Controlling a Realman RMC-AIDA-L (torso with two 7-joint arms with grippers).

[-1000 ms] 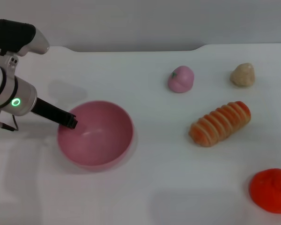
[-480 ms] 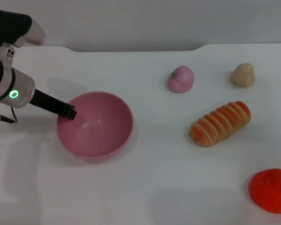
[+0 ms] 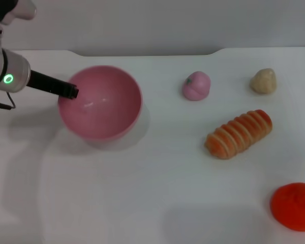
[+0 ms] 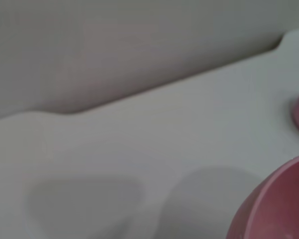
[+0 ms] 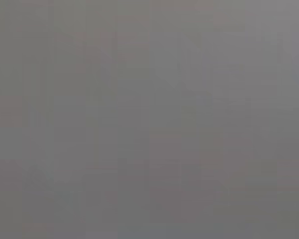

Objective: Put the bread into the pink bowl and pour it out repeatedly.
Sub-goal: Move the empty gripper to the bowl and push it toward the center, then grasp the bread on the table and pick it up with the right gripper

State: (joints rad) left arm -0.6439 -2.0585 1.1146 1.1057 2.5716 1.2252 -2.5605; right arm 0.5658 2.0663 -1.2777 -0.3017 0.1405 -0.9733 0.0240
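The left gripper (image 3: 71, 92) grips the rim of the empty pink bowl (image 3: 104, 104). The bread (image 3: 239, 134) lies well apart on the table (image 3: 157, 193); the bowl should stay level.

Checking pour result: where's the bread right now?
Head view: the bread lies on the table's right side, outside the bowl, between the beige lump and the orange-red toy.
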